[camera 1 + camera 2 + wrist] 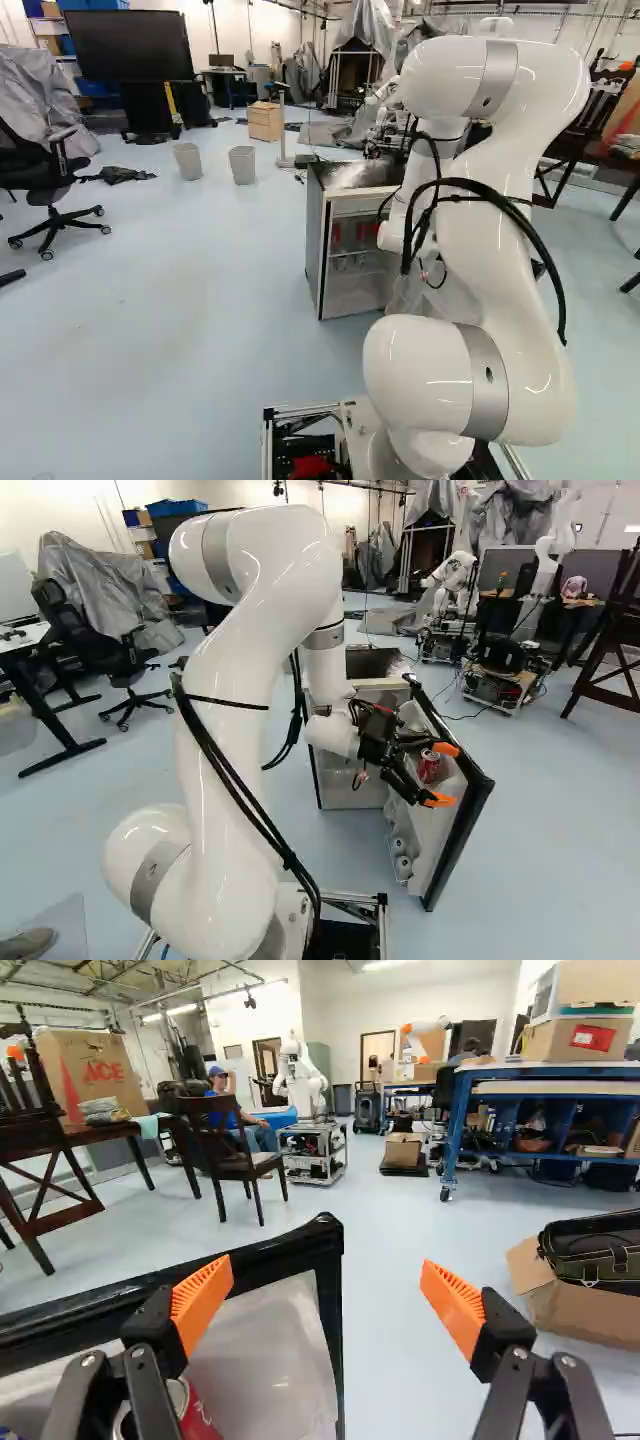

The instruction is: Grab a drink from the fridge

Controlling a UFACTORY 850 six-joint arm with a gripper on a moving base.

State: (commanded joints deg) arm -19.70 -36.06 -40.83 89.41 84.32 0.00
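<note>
Pale floor (200,300) bears 2 bins (242,166); fridge door (440,835) (holding a can (429,767)) crowds wide-spread fingers (439,800).

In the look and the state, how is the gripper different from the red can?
The gripper is black with orange pads; the can is red with white marks. The gripper is on the arm, open and empty, while the can stands inside the fridge door, not gripped. Both are at this open door.

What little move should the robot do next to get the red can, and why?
I think the claw should back up a bit and slide sideways toward the red can, because it's open, but the can is by one finger, not between both.
</note>
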